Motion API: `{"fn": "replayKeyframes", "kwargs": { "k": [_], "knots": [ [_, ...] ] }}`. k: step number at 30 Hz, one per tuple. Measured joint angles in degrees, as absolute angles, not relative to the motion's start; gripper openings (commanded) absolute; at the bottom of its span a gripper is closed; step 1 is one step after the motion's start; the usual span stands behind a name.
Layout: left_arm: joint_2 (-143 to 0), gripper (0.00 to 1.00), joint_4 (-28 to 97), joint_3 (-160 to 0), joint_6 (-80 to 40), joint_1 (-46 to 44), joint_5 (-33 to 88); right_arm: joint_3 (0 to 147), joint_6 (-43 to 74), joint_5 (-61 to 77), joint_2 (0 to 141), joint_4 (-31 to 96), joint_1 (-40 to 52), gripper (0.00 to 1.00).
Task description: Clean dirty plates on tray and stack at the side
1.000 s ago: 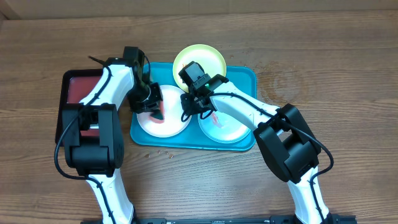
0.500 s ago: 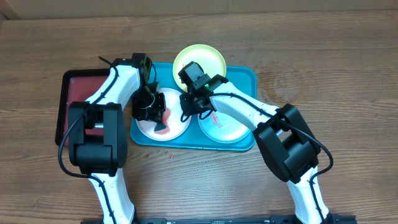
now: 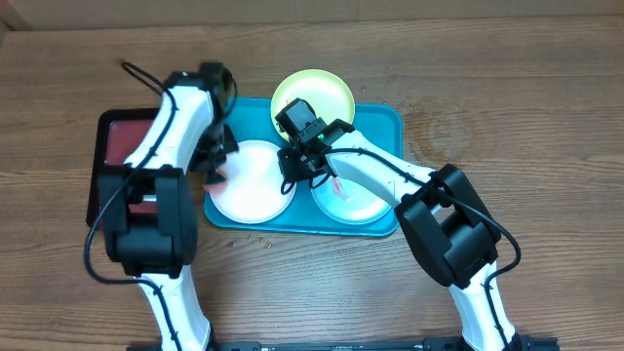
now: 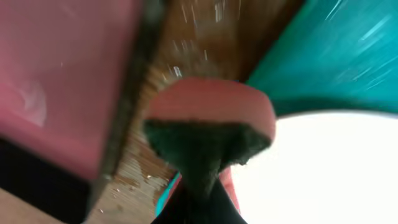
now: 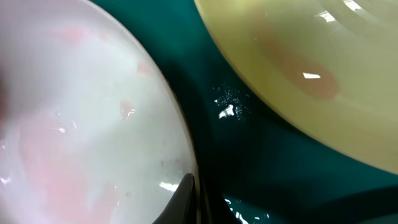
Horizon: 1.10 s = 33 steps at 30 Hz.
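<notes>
Gripping sponge (image 4: 208, 106), your left gripper (image 3: 216, 168) is clamped at left edge of tray (image 3: 375, 127). Your right gripper (image 3: 295, 175), closed, holds rim of white plate (image 3: 249, 185) mid-tray. White plate in tray's left half: faint pink traces.

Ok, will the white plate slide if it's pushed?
Likely yes: the white plate looks like thin glossy plastic on a smooth tray, so probably light and slippery. The tray's rim should stop it.

Found white plate (image 3: 252, 185) and red-smeared pale mint plate (image 3: 363, 203) side by side on turquoise tray (image 3: 383, 123), yellow-green plate (image 3: 317, 93) overhanging its far rim. Located left gripper (image 3: 216, 166) at white plate's left edge.
</notes>
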<state>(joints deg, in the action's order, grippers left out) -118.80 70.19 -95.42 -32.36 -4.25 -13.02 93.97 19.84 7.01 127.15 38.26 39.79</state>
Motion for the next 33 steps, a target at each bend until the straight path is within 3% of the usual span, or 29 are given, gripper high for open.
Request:
{"fn": "replayKeyframes", "kwargs": {
  "k": [9,16,23,33],
  "knots": [
    [-101.5,0.04,70.0,-98.2,-33.1,-1.3,-14.2,96.3,17.5,6.8,126.7,40.2,39.8,0.04],
    [-99.1,0.04,70.8,-98.7,-33.1,6.2,-14.0,103.4,13.3,2.5,121.8,42.4,39.8,0.04],
    [-100.8,0.04,69.7,-98.7,-31.1,15.2,-8.4,107.6,5.3,-14.6,115.3,42.7,42.2,0.04],
    [-107.3,0.04,68.8,-98.7,-28.0,22.3,-3.3,107.7,-15.3,-44.7,114.7,36.3,54.2,0.04]
  ]
}}
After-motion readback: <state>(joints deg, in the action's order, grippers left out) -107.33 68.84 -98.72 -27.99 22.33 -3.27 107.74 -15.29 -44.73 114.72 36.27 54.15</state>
